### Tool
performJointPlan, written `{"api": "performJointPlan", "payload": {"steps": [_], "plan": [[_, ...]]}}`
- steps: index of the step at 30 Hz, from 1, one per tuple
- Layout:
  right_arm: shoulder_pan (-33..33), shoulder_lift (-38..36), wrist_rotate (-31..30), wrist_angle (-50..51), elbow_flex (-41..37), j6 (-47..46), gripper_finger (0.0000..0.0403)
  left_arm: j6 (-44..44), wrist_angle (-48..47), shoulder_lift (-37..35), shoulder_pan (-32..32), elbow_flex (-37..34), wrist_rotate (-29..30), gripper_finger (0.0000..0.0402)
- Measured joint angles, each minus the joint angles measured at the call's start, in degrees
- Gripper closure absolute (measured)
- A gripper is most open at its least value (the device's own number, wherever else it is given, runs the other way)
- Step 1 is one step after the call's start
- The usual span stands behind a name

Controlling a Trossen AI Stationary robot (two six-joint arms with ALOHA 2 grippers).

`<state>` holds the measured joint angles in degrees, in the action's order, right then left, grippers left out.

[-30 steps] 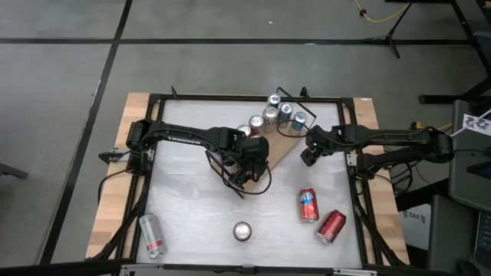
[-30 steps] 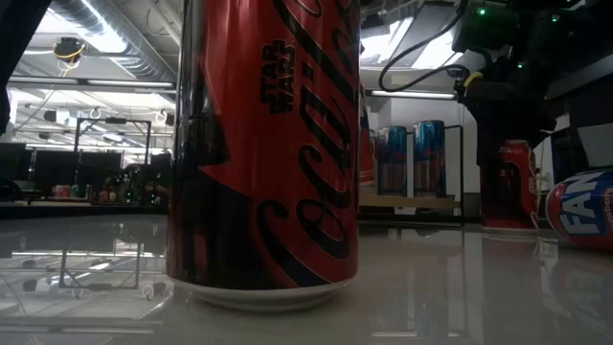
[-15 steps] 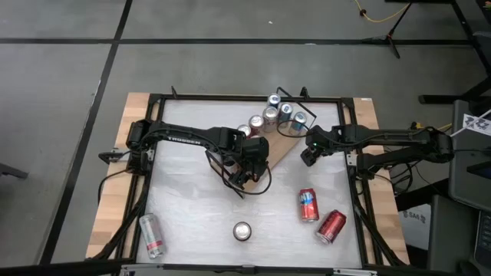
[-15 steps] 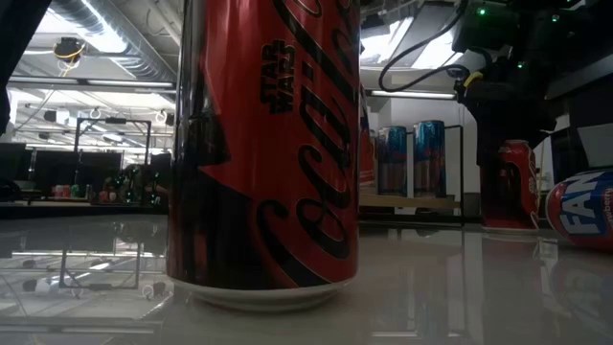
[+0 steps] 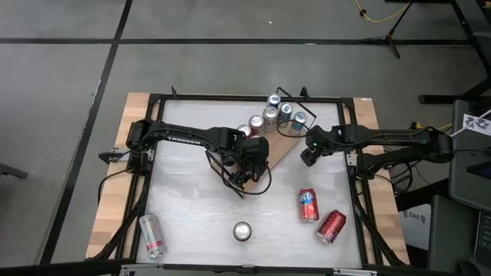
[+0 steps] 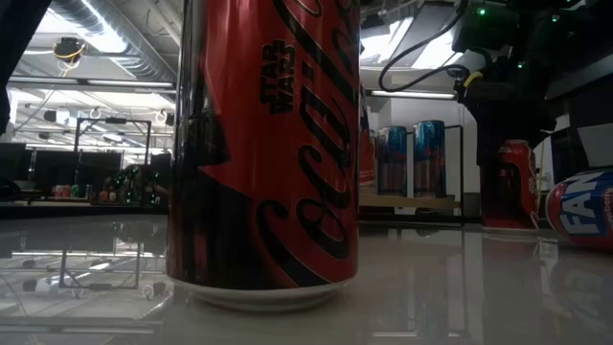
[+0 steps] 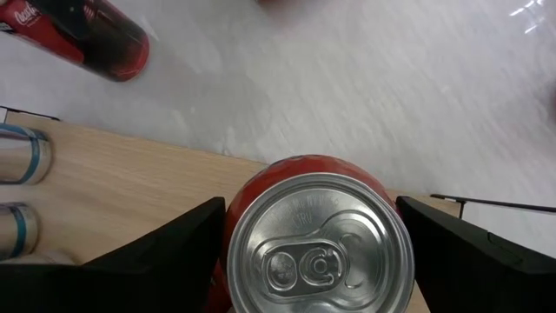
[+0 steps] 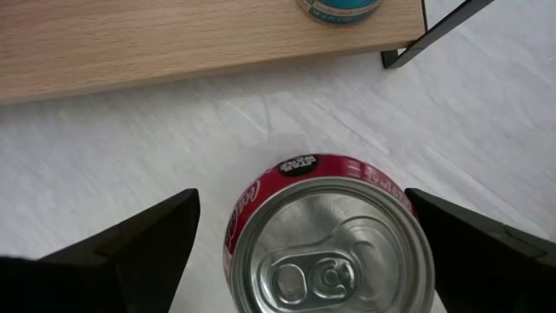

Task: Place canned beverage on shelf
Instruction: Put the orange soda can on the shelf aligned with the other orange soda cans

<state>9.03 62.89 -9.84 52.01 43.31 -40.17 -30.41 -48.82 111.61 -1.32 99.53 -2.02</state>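
Note:
The shelf (image 5: pixel 282 146) is a light-wood board lying slantwise at the table's far middle, with several cans (image 5: pixel 270 115) standing along its far side. My left gripper (image 7: pixel 311 204) is over the board's near-left end, shut on an upright red can (image 7: pixel 317 235). My right gripper (image 8: pixel 301 193) hovers open by the board's right end. Its fingers stand on either side of a second upright red can (image 8: pixel 334 252) without touching it. That can rests on the white tabletop just off the board's edge (image 8: pixel 174 43). My left gripper pinches the red can's round side (image 7: pixel 236 209), close under its top rim, between the two fingers. The fingers come steeply from above. The can stays upright over the wood board (image 7: pixel 130 183). The can hides its own base, so I cannot tell whether it rests on the board.
Loose cans are on the table's near half: a silver one (image 5: pixel 152 234) lying at the left, a red one (image 5: pixel 242 230) upright in the middle, and two lying at the right (image 5: pixel 308 205) (image 5: pixel 331 226). A black frame (image 5: pixel 230 97) rims the tabletop.

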Motion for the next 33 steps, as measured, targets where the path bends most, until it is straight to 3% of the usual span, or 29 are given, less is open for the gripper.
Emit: {"api": "performJointPlan", "payload": {"steps": [33], "plan": [[0.0, 0.0, 0.0, 0.0, 0.0, 0.0, 0.0013, 1.7, 0.5, 0.1, -0.6, 0.0, 1.8, 0.0083]]}}
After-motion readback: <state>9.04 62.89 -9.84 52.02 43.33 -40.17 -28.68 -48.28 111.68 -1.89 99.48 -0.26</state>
